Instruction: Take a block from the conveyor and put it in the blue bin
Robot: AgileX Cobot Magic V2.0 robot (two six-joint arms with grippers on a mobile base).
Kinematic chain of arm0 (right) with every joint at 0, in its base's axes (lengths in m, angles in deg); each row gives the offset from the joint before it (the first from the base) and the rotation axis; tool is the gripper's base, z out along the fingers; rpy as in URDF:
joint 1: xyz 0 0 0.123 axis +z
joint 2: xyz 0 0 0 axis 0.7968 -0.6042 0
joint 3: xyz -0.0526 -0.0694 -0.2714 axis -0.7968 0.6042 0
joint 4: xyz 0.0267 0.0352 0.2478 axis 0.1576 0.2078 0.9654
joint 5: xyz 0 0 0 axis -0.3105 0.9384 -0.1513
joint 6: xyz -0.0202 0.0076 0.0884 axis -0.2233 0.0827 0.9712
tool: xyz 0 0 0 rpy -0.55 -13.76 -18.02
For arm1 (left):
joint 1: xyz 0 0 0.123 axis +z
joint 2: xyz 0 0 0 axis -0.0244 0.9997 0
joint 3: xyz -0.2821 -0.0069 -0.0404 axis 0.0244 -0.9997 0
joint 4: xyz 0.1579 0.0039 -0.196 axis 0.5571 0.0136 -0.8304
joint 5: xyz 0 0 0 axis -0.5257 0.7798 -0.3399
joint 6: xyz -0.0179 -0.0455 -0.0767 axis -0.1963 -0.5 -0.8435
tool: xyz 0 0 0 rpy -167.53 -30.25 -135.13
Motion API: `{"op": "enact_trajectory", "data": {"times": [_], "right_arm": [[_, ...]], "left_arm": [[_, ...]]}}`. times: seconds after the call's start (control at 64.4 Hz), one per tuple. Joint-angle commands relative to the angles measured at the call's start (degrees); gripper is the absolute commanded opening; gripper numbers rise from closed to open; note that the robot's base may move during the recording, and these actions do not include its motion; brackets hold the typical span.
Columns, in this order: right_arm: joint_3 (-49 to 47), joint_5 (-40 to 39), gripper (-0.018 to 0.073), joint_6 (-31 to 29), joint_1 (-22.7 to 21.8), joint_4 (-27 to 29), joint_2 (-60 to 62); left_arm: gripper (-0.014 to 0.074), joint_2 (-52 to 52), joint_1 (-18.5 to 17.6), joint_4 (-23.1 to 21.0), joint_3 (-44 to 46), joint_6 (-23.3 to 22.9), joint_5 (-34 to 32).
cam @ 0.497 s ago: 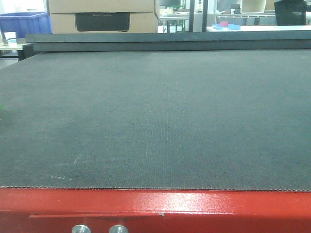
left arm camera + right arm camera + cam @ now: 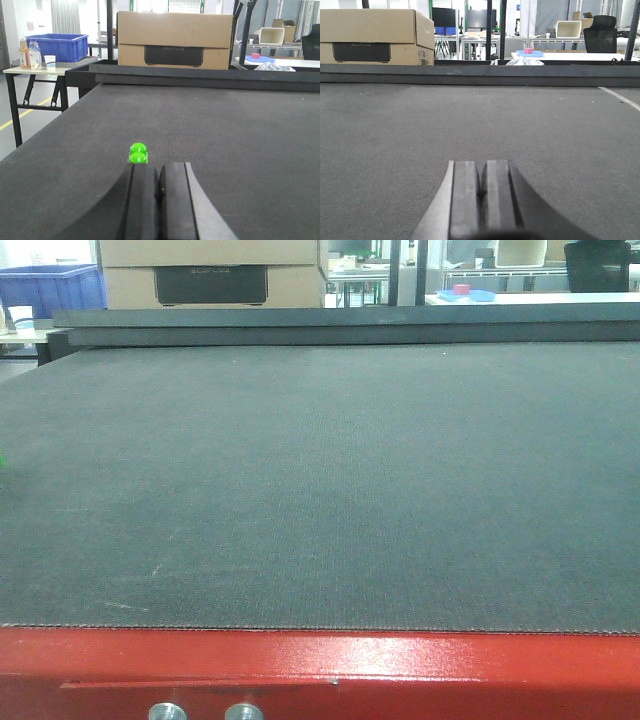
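- Jaws on the left arm: pressed together with no gap showing, holding nothing and touching nothing. They sit low over the conveyor (image 2: 225, 140).
- Jaws on the right arm: likewise pressed together and empty, with only bare belt ahead of them.
- Block (image 2: 138, 153): green, two studs on top, lying flat on the belt just ahead of the left jaws and slightly left of their centre line. It is apart from them, not touching.
- Long axis: the two studs sit one behind the other, so the block runs away from the left jaws, roughly along their line of reach.
- Nearer arm: the left, in my judgement. The right wrist view shows no block at all.
- Blue bin (image 2: 56, 46): far ahead and to the left of the left jaws, on a tabletop (image 2: 30, 71) beside the belt.
- Coming move, as judged: the left jaws must open, shift a little left and advance to close across the block's short sides. Pickup not yet begun.
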Motion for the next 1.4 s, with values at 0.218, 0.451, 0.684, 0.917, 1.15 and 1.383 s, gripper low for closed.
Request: {"op": "enact_trajectory", "data": {"times": [0.218, 0.451, 0.684, 0.917, 1.15, 1.383], "right_arm": [[0.11, -2.23, -0.0162, -0.08, 0.12, -0.09, 0.15], [0.11, -6.98, -0.0162, -0.08, 0.12, -0.09, 0.15], [-13.94, 3.16, -0.0162, -0.08, 0.12, -0.09, 0.15], [-32.96, 16.52, -0.0020, -0.08, 0.12, -0.09, -11.71], [-43.14, 17.25, 0.0468, -0.08, 0.12, 0.02, -27.28], [-44.43, 15.59, 0.0568, -0.08, 0.12, 0.02, -39.05]], "left_arm": [[-0.0111, -0.33, 0.01, 0.05, 0.14, -0.22, -2.85], [-0.0111, -0.33, 0.01, -2.60, 0.14, -0.22, -5.98], [-0.0111, -0.33, 0.01, -0.76, 17.54, -0.22, 6.38], [0.0076, 12.67, 0.01, -0.46, 39.90, -0.22, 23.62], [0.0395, 30.22, -0.20, -0.33, 54.17, -0.22, 36.00], [0.0601, 41.50, -7.09, 2.41, 57.94, -0.22, 37.00]]}}
